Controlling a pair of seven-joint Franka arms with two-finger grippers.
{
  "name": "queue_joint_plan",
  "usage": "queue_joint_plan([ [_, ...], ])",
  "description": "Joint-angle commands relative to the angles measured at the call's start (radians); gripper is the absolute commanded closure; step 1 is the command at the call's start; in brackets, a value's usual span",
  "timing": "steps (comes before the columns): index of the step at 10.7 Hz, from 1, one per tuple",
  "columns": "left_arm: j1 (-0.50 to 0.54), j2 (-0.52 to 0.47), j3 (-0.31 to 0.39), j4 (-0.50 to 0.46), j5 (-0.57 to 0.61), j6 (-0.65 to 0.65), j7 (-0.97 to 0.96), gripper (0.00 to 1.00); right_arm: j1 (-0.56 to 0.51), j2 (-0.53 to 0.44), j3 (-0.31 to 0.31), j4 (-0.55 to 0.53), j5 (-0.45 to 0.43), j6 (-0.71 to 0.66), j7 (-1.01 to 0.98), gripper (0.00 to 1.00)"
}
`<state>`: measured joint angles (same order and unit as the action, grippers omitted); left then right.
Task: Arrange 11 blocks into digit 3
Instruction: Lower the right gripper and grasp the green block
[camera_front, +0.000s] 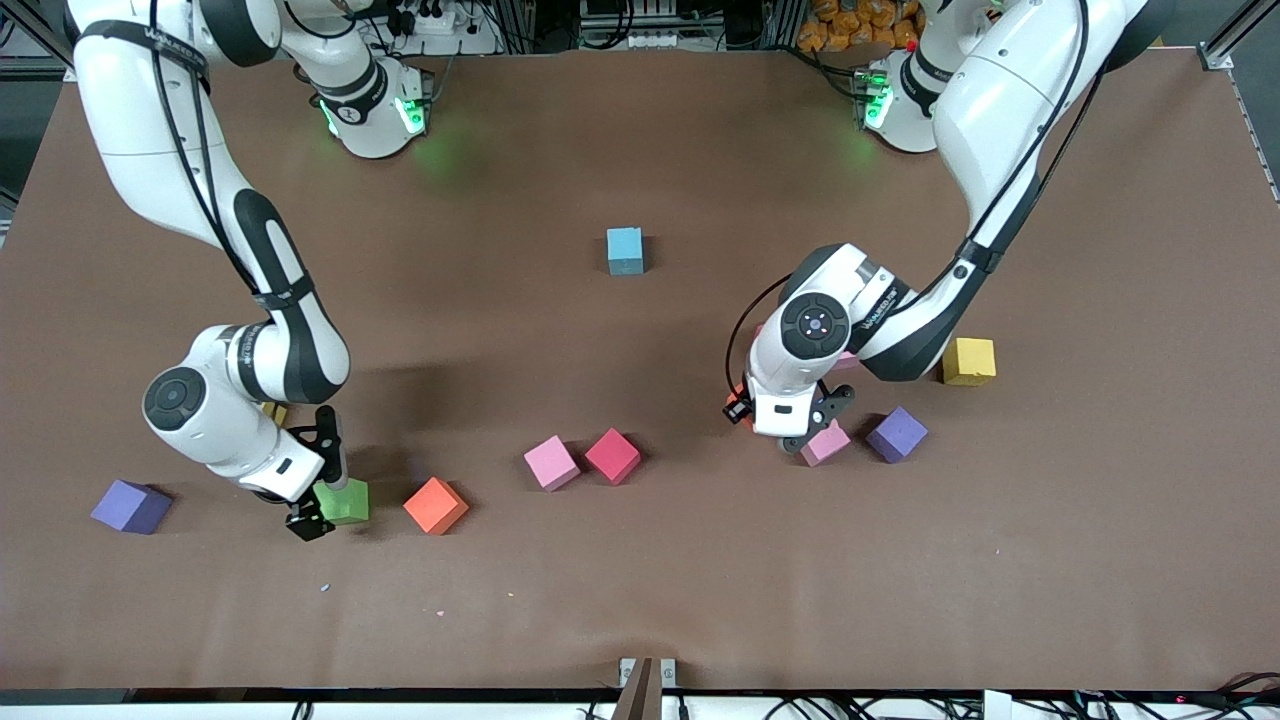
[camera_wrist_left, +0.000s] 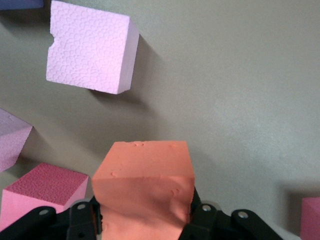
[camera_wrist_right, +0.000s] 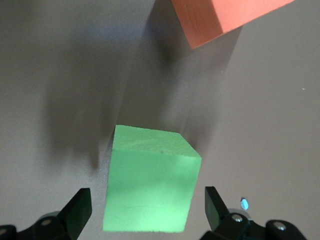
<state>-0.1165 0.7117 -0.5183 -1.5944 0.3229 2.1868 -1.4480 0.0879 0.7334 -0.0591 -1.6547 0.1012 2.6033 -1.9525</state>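
Entry: blocks scattered, no digit 3 formed yet. Positions are referenced to the blue block (camera_front: 625, 250), which sits alone mid-table.

- Toward the right arm's end and nearer the front camera than the blue block, a purple block (camera_front: 130, 507) is noted.
- The right gripper (camera_front: 322, 482) is set low around the green block (camera_front: 345, 503). Its fingers (camera_wrist_right: 80, 212) are spread wide on either side of the cube, and no contact is seen.
- An orange block (camera_front: 435, 505) lies just beside the green one. A pink block (camera_front: 551, 463) and a red block (camera_front: 612, 455) lie touching, nearer the camera than the blue block.
- Toward the left arm's end, the left gripper (camera_wrist_left: 145, 222) is clamped on a second orange block (camera_wrist_left: 145, 192), whose foam is visibly squeezed. It is lifted off the table.
- Another pink block (camera_front: 828, 443), a second purple block (camera_front: 896, 434) and a yellow block (camera_front: 969, 361) are crowded close by.

Risks, as judged:
- The green cube appears slightly skewed to the jaws, so it may be twisted or pushed toward its orange neighbour on closing.
- The compressed orange foam may spring on release and be left misaligned.
- The crowded pink and purple cubes may be knocked by the left gripper's fingers.
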Motion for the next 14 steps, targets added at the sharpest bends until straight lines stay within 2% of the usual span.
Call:
queue_joint_plan([
  [1, 0.009, -0.021, 0.001, -0.004, -0.047, -0.022, -0.009, 1.00, -0.013, 0.024, 0.013, 0.023, 0.028, 0.014, -0.042, 0.00],
  [4, 0.009, -0.023, 0.001, -0.004, -0.048, -0.022, -0.057, 1.00, -0.025, 0.032, 0.013, 0.018, 0.034, 0.024, -0.072, 0.00],
  [8, 0.011, -0.023, 0.001, -0.006, -0.050, -0.022, -0.060, 1.00, -0.027, 0.043, 0.013, 0.006, 0.103, 0.061, -0.138, 0.00],
  [11, 0.012, -0.021, 0.003, -0.006, -0.050, -0.022, -0.058, 1.00, -0.020, 0.038, 0.013, 0.006, 0.106, 0.052, -0.134, 0.36],
  [14, 0.011, -0.021, 0.003, -0.007, -0.048, -0.022, -0.060, 1.00, -0.014, 0.029, 0.013, 0.004, 0.106, 0.044, -0.129, 0.64],
])
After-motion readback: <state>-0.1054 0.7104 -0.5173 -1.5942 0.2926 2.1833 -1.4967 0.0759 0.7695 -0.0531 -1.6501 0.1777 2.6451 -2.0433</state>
